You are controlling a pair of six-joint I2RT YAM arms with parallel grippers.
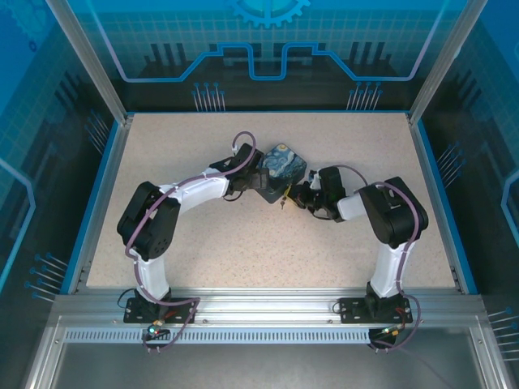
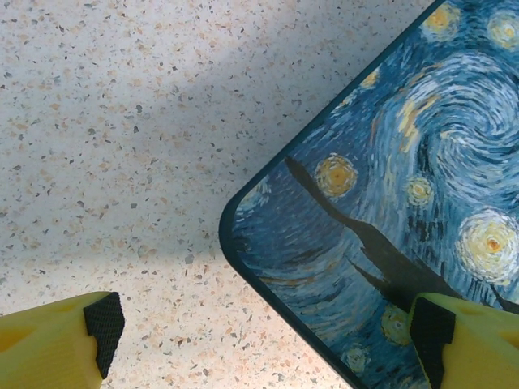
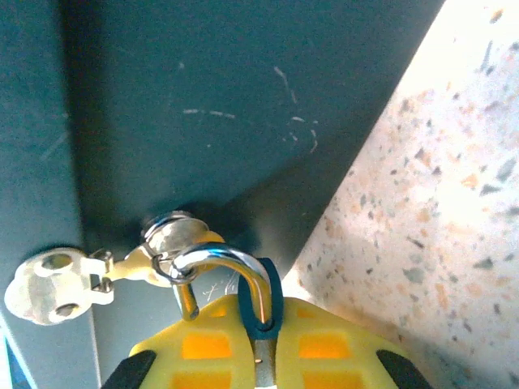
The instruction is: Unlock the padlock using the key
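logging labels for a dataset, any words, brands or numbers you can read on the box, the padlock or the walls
No readable text anywhere.
box: only a painted starry night sky, no lettering.
padlock: bare metal shackle with no marking, and its body is mostly hidden.
gear graphic on the back wall: lines and shapes only, no words.

What we cannot make out
We see the padlock (image 3: 217,253) only by its shackle, its body buried between the right gripper's (image 3: 259,332) yellow fingers at the picture's bottom edge. A pale piece (image 3: 49,292) beside it blurs beyond naming, and the box (image 2: 389,203) runs off the left wrist view's top and right.
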